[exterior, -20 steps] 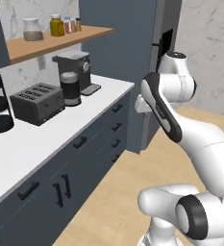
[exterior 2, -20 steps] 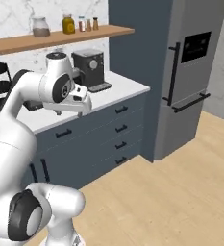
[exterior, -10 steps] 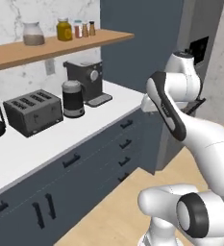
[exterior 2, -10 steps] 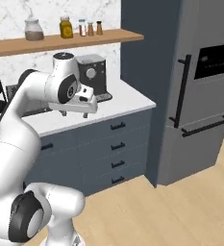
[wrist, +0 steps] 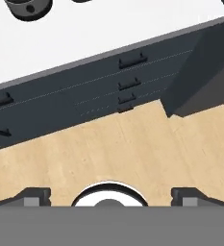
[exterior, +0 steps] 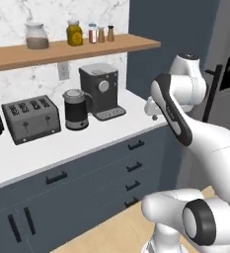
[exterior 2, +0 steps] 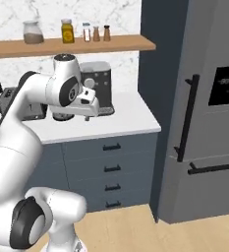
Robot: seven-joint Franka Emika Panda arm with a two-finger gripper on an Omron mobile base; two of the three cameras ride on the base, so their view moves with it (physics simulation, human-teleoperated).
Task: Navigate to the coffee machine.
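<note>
We count one dark grey boxy coffee machine [exterior: 100, 90], one black-and-silver rounded kettle [exterior: 75, 109], one low grey four-slot toaster [exterior: 30, 118], and five jars along the wooden shelf [exterior: 62, 50].

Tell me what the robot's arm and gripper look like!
The arm is glossy white with rounded, chunky segments and dark grey rings and caps at its joints. Its gripper ends in two small dark grey finger tips, blocky and flat-topped. No cables show.

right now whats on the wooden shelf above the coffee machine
On the wooden shelf above the coffee machine stand a glass jar, a yellow jar and three small shakers. The shelf's far left runs out of frame.
</note>
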